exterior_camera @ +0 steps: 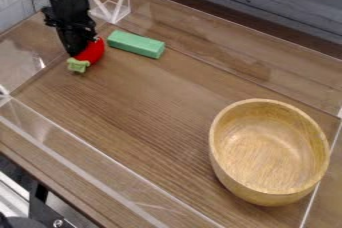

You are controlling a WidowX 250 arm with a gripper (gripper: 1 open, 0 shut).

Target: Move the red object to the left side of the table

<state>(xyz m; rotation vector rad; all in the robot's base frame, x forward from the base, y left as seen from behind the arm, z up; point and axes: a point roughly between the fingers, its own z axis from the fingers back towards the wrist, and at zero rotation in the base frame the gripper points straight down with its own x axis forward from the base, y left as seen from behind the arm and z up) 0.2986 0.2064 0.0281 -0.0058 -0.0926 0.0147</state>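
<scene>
Gripper (pixel 74 40): fingers together, touching or overlapping the red toy, grip unclear | Red toy (pixel 92 50): upper left of desk (pixel 154 112), leafy end toward viewer | Green block (pixel 136 44): just beside it, right | Wooden bowl (pixel 269 152): lower right, well apart

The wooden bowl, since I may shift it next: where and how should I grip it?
Probably pinch the bowl's near rim from above, one finger inside, one outside: it sits upright, and its thin raised wall looks easier to hold than its wide body.
</scene>
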